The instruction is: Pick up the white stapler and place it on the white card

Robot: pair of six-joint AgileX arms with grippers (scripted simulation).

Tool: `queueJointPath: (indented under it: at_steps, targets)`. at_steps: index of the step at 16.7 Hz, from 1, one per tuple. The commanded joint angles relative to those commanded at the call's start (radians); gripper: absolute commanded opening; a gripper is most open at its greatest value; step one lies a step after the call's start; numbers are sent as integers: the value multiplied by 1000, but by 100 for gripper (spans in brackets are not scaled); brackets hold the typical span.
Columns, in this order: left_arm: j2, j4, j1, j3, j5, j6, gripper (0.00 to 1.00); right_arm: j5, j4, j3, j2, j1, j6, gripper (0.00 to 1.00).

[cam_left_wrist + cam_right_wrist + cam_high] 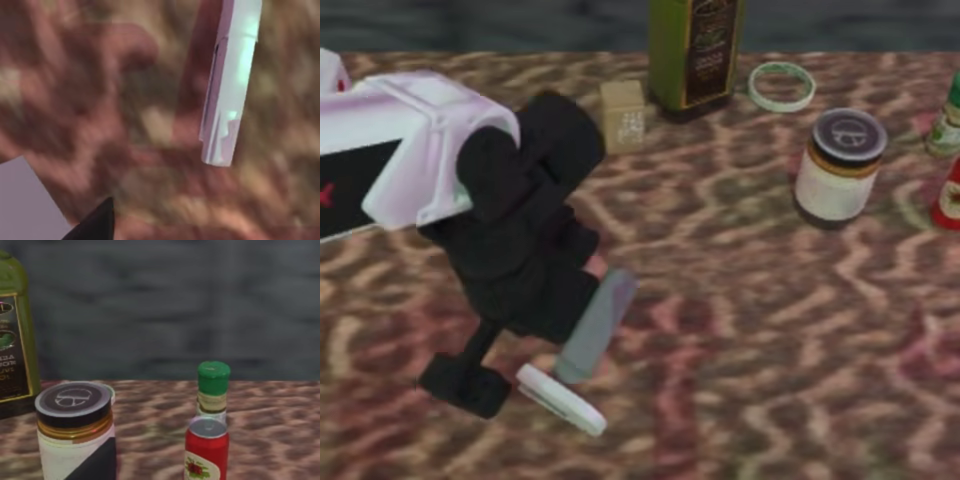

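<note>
Our left claw (525, 372) hangs low over the mottled brown-and-pink tabletop (770, 330) at its left side. Its jaws stand wide apart and hold nothing. The slim white stapler with rounded ends (560, 398) lies flat on the tabletop just beside the tip of the claw's grey-padded finger, not yet between the jaws.

We judge the stapler to be light, rigid and smooth-shelled, so it is likely to skid or swivel if it is nudged at one end. The surest hold looks to be across its narrow width at mid-length, pads on the two long sides, where the seam seen in the left wrist view runs.

The thin white card cannot be found with any certainty. The bulky white-and-black left arm covers much of the tabletop's left side in the top view. A pale lilac-grey flat patch (25, 200) at the edge of the left wrist view could be the card or a finger pad, and we cannot tell which. That view also cuts off one end of the stapler.

Our right arm is parked out of the top view. Its wrist camera faces a white jar with a black lid (75, 430) and a red can (206, 450) at the tabletop's right side. Whether its claw is wide or narrow we cannot tell.
</note>
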Motion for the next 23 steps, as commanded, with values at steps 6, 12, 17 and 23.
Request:
queueJointPath:
  at_steps: [6,12,17,23]
  targets:
    - [76,-42,-30,64,0,67,100,0,0,0,0,0,0,100]
    - [109,33,-28,17,0,68,100,0,0,0,0,0,0,100]
    - [218,283,-27,-107,0,70,100,0,0,0,0,0,0,100]
    - [258,352,-27,-148,1,73,100,0,0,0,0,0,0,100]
